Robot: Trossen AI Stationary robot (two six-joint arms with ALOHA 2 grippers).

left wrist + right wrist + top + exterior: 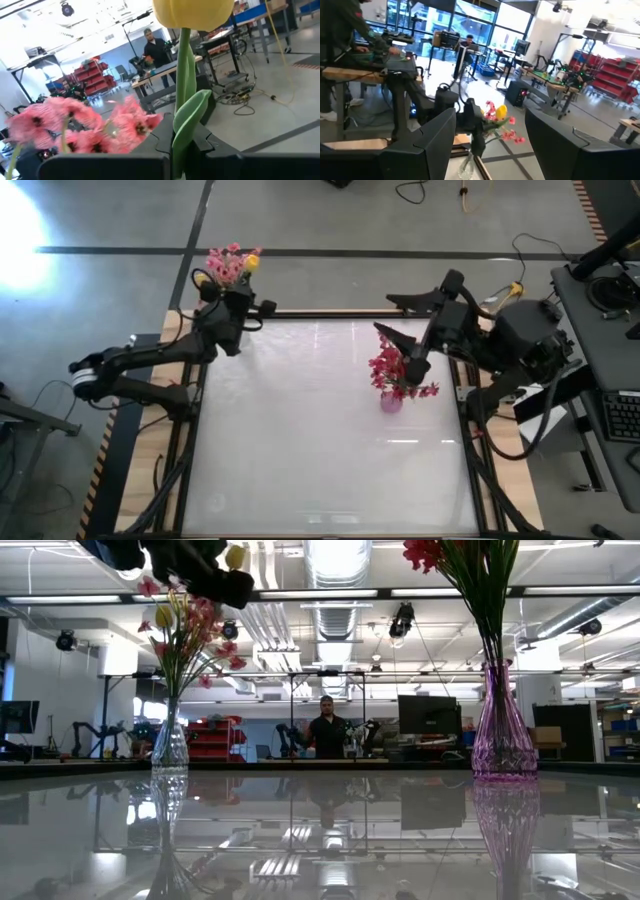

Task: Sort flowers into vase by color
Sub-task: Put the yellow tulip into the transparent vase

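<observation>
A clear glass vase (170, 747) stands at the table's far left corner, holding pink blossom sprays (226, 264) and a yellow bud (163, 615). My left gripper (236, 292) hovers beside those blossoms, above the vase, shut on a yellow tulip (192, 12). A purple vase (503, 730) stands right of centre and holds red blossom sprays (390, 370). My right gripper (397, 320) is open, just above and beyond the red sprays, touching nothing. No dark maroon buds show. My left gripper pinches the yellow tulip's green stem (184, 75) between its two fingers (220, 150), a short way below the bud. The stem stands upright out of the fingers, with the bud (235, 555) on top and a leaf (192, 112) beside it. The stem's lower end is hidden.
The white tabletop (300, 440) lies bare between and in front of the two vases. Beyond the far edge are lab benches, cables on the floor and a person (326, 732) standing. A desk with a keyboard (620, 415) sits past the right edge.
</observation>
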